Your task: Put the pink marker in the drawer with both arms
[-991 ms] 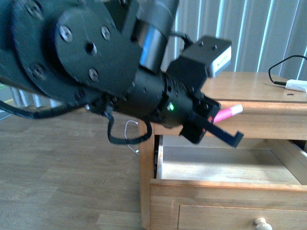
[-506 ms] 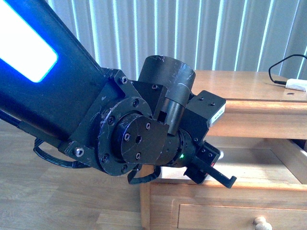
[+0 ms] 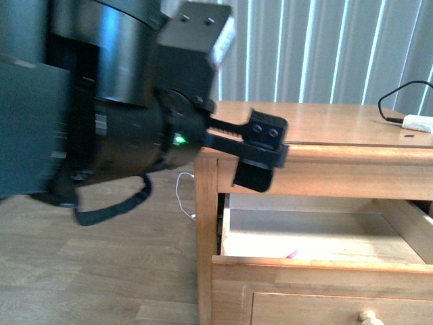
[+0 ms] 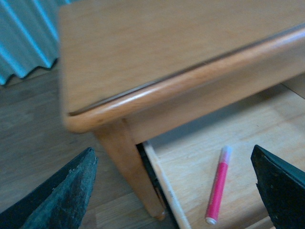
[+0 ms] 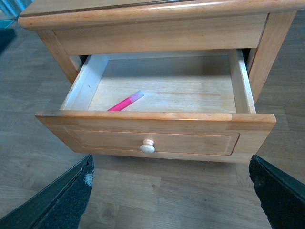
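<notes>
The pink marker lies loose on the pale floor of the open drawer, near its left front corner. It also shows in the left wrist view and as a pink sliver in the front view. My left gripper is open and empty, up beside the table top's left front corner, above the drawer; its fingers stand wide apart. My right gripper is open and empty, in front of the drawer front and its round knob, over the floor. It is out of the front view.
The wooden bedside table carries a white adapter with a black cable at its back right. Vertical blinds stand behind. Wood flooring lies in front and to the left. My bulky left arm fills the left of the front view.
The left gripper held the pink marker over the drawer a second ago, dipped into the drawer, let go, and has now risen to table-top height. The marker lies in the drawer.
</notes>
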`<state>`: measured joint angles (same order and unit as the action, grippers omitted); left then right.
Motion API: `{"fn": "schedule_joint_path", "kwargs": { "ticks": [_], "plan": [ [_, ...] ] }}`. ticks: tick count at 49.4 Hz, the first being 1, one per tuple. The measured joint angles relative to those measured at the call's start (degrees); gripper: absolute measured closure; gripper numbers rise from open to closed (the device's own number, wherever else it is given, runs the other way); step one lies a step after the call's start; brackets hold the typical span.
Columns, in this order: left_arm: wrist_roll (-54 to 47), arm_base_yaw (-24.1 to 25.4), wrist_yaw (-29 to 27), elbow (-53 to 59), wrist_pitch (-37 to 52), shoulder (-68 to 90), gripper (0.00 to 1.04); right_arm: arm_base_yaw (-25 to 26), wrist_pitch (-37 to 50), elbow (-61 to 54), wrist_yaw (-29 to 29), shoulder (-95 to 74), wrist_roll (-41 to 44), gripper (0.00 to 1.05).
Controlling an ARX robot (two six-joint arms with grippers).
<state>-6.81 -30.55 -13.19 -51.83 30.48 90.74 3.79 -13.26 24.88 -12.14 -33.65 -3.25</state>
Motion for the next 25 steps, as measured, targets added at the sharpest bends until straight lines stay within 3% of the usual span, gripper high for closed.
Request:
{"fn": "schedule_joint_path", "kwargs": {
  "ticks": [12, 25],
  "plan": [
    [0.9, 3.4, -8.1, 16.8, -3.8, -25.2, 0.06, 0.0, 0.0, 0.0, 0.0, 0.0, 0.0, 0.09],
    [7.6, 5.8, -18.6, 29.7, -21.3, -53.6, 0.06, 0.0, 0.0, 0.0, 0.0, 0.0, 0.0, 0.09]
  ]
}}
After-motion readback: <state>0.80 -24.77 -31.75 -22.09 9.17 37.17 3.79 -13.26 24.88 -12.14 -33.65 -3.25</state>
